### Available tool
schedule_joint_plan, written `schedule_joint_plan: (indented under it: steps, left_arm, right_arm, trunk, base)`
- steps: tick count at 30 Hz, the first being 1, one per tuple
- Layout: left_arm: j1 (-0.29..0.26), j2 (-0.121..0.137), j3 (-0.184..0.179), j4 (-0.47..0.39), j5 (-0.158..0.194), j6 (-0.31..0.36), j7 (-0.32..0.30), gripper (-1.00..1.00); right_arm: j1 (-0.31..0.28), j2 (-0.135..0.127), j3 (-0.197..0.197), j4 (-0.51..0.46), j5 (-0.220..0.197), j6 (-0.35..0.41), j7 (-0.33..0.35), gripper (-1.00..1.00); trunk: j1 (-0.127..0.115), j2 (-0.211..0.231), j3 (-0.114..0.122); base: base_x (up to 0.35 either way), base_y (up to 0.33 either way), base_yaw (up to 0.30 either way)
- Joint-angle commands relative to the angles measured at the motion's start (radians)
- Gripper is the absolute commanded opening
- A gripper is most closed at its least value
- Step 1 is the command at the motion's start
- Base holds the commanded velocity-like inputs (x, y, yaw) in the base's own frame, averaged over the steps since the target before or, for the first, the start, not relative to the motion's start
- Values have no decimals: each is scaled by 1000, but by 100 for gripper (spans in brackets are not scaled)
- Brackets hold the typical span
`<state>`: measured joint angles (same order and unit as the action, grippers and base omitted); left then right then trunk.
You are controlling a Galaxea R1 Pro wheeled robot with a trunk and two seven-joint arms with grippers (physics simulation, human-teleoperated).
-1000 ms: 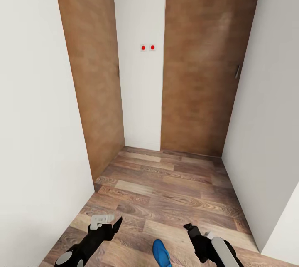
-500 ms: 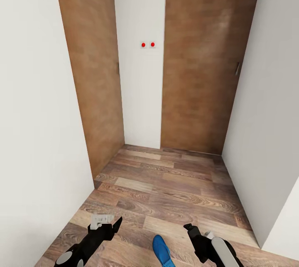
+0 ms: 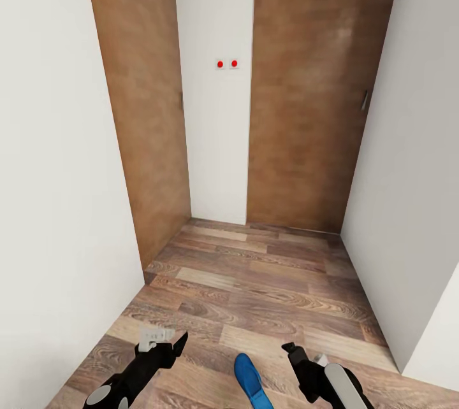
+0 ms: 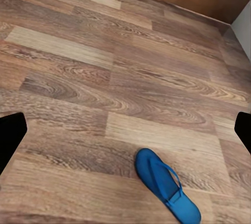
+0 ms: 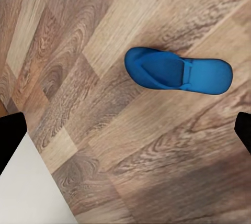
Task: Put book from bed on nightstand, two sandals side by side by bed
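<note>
One bright blue flip-flop sandal (image 3: pixel 250 383) lies flat on the wood plank floor (image 3: pixel 255 281), low in the head view between my two arms. My left gripper (image 3: pixel 167 340) hangs above the floor to the sandal's left and is open, holding nothing. My right gripper (image 3: pixel 305 355) hangs to its right, also open with nothing in it. In the left wrist view the sandal (image 4: pixel 166 185) lies below the wide-apart fingertips (image 4: pixel 10 135). In the right wrist view the sandal (image 5: pixel 178 70) is on bare planks. The book, the bed, the nightstands and the other sandal are out of view.
I face a narrow alcove with white walls. A tan wooden door (image 3: pixel 143 109) stands at the left and another (image 3: pixel 312 90) straight ahead at the right. Two red-dotted switches (image 3: pixel 227 64) sit on the white strip between them. A white wall corner (image 5: pixel 31 192) is close to my right gripper.
The whole head view has shifted slightly: the switches sit higher in the picture and more of the sandal shows. Both grippers keep their places in the picture.
</note>
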<state>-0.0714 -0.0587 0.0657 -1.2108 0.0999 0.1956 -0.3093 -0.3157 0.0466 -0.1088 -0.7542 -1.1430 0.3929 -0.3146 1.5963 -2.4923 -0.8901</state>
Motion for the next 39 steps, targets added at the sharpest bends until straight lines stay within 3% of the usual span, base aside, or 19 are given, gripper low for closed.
schedule_joint_plan:
  steps: [1,39]
  left_arm:
    - [0,-1,3,-1,11,10,-6,100]
    - [0,-1,3,0,11,10,-5,100]
  right_arm:
    - [0,1,-4,-2,-8,4,-8,100]
    - [-1,1,-3,-2,-8,3,-8,100]
  trunk:
    - [4,-8,-4]
    - [21,-17,-151]
  base:
    - [0,0,0]
    - [0,0,0]
